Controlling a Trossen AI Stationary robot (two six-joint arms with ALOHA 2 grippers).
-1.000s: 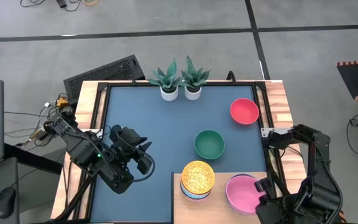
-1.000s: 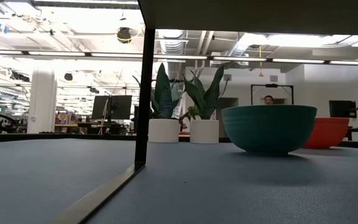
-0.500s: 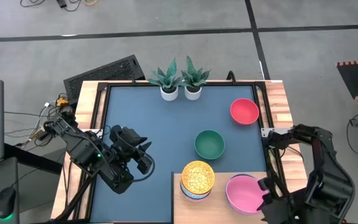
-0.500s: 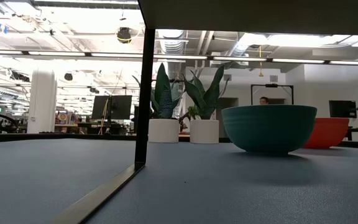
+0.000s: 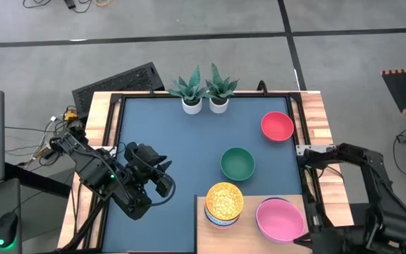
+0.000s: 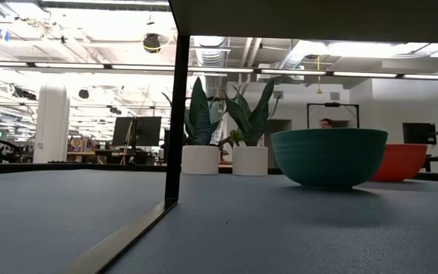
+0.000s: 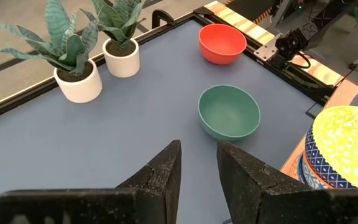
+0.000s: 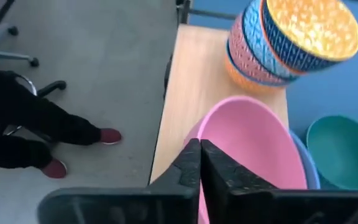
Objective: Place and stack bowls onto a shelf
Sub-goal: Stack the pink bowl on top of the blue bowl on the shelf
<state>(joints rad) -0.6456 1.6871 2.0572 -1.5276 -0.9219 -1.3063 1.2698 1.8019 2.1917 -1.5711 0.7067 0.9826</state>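
Note:
The pale wood shelf (image 5: 249,229) stands at the table's near right. On it stands a stack of small patterned bowls with a yellow one on top (image 5: 223,203), and a pink bowl (image 5: 279,219) nested in a grey-blue bowl (image 8: 304,167). A green bowl (image 5: 237,164) and a red bowl (image 5: 277,126) rest on the dark blue tabletop. My right gripper (image 8: 201,163) is shut and empty, by the pink bowl's near right rim and at the high view's bottom edge (image 5: 310,242). My left gripper (image 5: 164,185) hovers over the table's left half, open by a narrow gap (image 7: 199,174), empty.
Two white plant pots (image 5: 204,104) stand at the far edge. The shelf's dark leg (image 6: 176,114) stands on the table left of the green bowl (image 6: 329,156). Bare tabletop lies between my left gripper and the green bowl. A person's legs and shoes (image 8: 36,134) show beside the table.
My right gripper has risen a little and shut by the pink bowl's near right rim. The pink bowl stays in place on the shelf.

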